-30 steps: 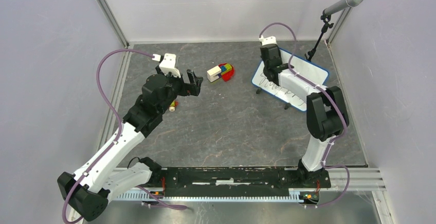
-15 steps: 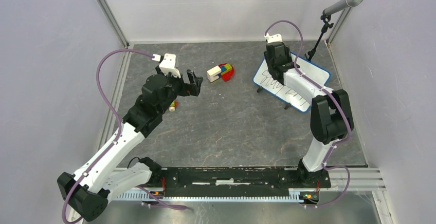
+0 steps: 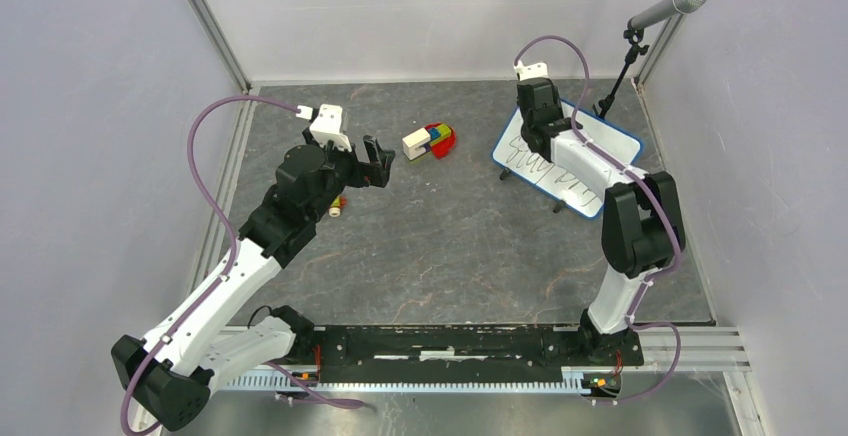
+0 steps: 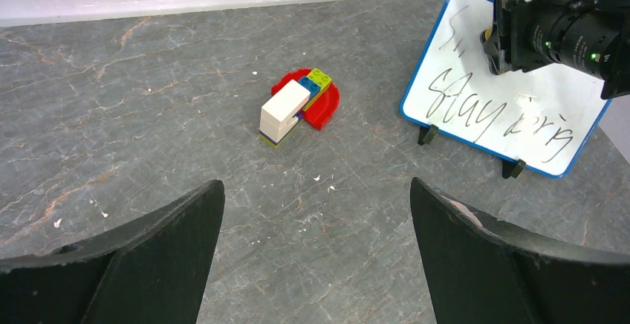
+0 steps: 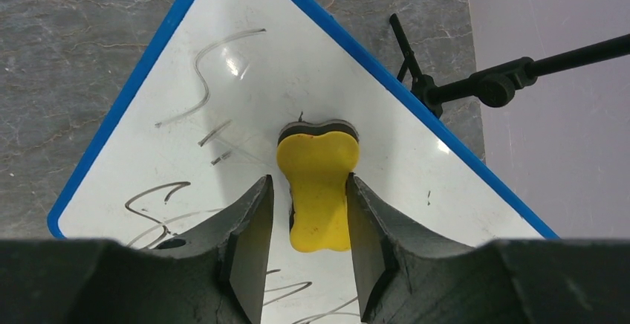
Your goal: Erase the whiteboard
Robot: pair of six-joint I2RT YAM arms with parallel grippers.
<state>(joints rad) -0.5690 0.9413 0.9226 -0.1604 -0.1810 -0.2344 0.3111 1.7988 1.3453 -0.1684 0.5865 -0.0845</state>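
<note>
The whiteboard [image 3: 612, 140], white with a blue rim and black feet, stands at the far right and bears black handwriting. It also shows in the left wrist view [image 4: 468, 79] and the right wrist view [image 5: 245, 94]. My right gripper [image 3: 536, 126] is over the board's far left part, part open around a yellow eraser [image 5: 318, 183] that lies flat on the board. Strokes of writing lie left of and below my right gripper [image 5: 309, 183]. My left gripper [image 3: 378, 163] is open and empty above the floor, left of centre, and its view [image 4: 316, 183] shows bare floor between the jaws.
A pile of coloured toy bricks with a white block [image 3: 430, 140] lies at the far middle and also shows in the left wrist view [image 4: 297, 105]. A small object [image 3: 337, 205] lies by the left arm. A microphone stand [image 3: 628, 56] rises behind the board. Walls close three sides.
My right gripper has moved only slightly. The board has shifted slightly. The left arm has not moved.
</note>
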